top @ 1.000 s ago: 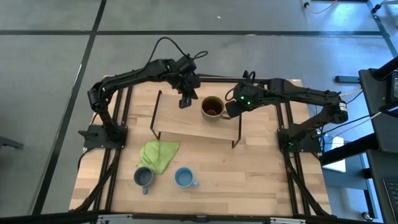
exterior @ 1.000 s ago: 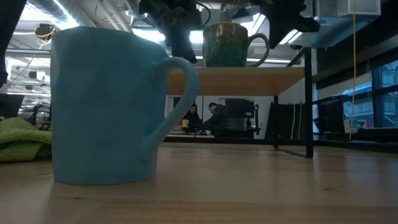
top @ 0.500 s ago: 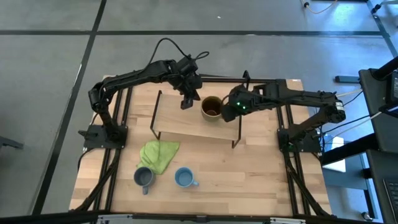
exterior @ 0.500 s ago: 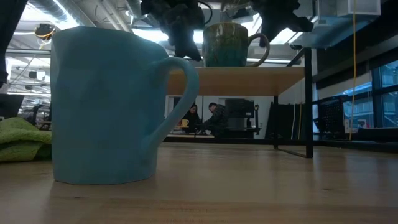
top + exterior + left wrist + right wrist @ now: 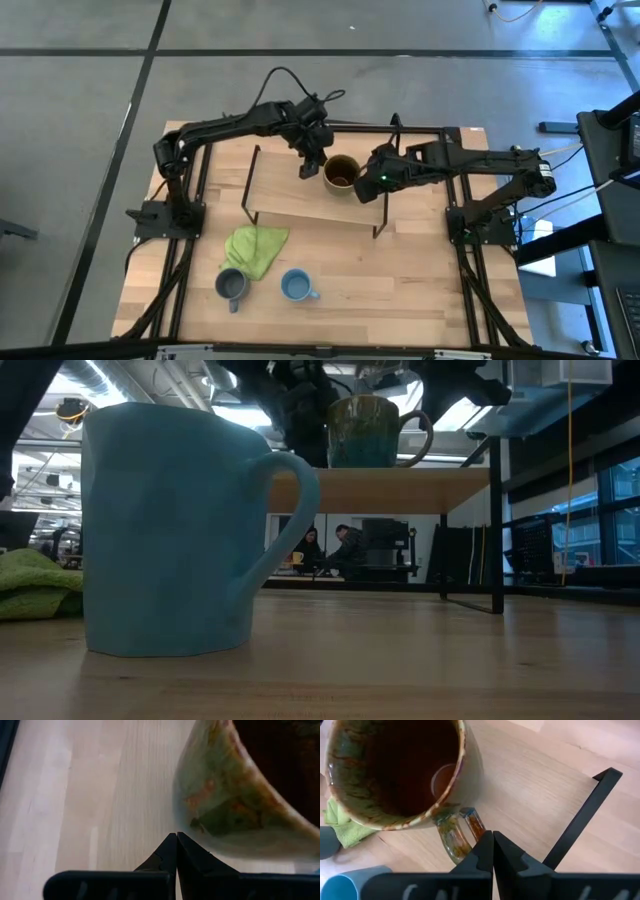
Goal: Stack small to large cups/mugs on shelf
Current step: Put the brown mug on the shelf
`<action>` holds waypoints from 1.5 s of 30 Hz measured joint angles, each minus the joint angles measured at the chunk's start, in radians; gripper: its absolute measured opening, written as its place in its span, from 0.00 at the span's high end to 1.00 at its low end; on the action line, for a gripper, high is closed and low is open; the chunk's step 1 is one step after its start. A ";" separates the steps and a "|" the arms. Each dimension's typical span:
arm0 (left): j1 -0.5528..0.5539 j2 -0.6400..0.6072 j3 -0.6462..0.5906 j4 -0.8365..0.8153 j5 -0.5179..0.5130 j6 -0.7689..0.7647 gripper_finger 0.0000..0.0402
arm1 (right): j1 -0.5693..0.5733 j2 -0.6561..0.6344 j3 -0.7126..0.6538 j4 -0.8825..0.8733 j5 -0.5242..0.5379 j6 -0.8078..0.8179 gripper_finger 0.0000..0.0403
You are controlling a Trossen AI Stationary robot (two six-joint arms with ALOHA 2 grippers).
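Note:
The olive-brown mug [image 5: 341, 173] stands upright on the light-wood shelf [image 5: 300, 205], its handle [image 5: 454, 838] toward the table's right. My left gripper [image 5: 308, 166] is shut, just left of the mug, with its tips by the mug's lower wall [image 5: 210, 815]. My right gripper [image 5: 373, 184] is shut, just right of the mug at the handle. The grey-blue mug [image 5: 231, 286] and the light-blue mug [image 5: 295, 287] stand on the tabletop near its front edge; the light-blue one fills the low view [image 5: 170, 530]. My left gripper's shut fingertips [image 5: 172, 845] point at the low outer wall of the olive-brown mug from the table's left; whether they touch it I cannot tell. My right gripper's shut fingertips [image 5: 487, 845] lie against the outer side of the mug's handle [image 5: 474, 824], coming slanting from above and the right. The mug stands on the shelf.
A lime-green cloth [image 5: 255, 248] lies on the tabletop in front of the shelf's left half. The shelf's black rod legs [image 5: 381, 205] stand at both ends, one close beside my right gripper [image 5: 580, 815]. People sit in the room behind [image 5: 330, 550].
My left gripper has moved toward the table's right, up to the olive-brown mug's left side. My right gripper has shifted a little toward the table's near edge beside the handle. The mug stands where it was.

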 joint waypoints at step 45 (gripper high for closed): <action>0.028 0.055 0.000 0.081 0.005 0.002 1.00 | 0.142 0.064 0.000 0.032 0.156 0.235 0.99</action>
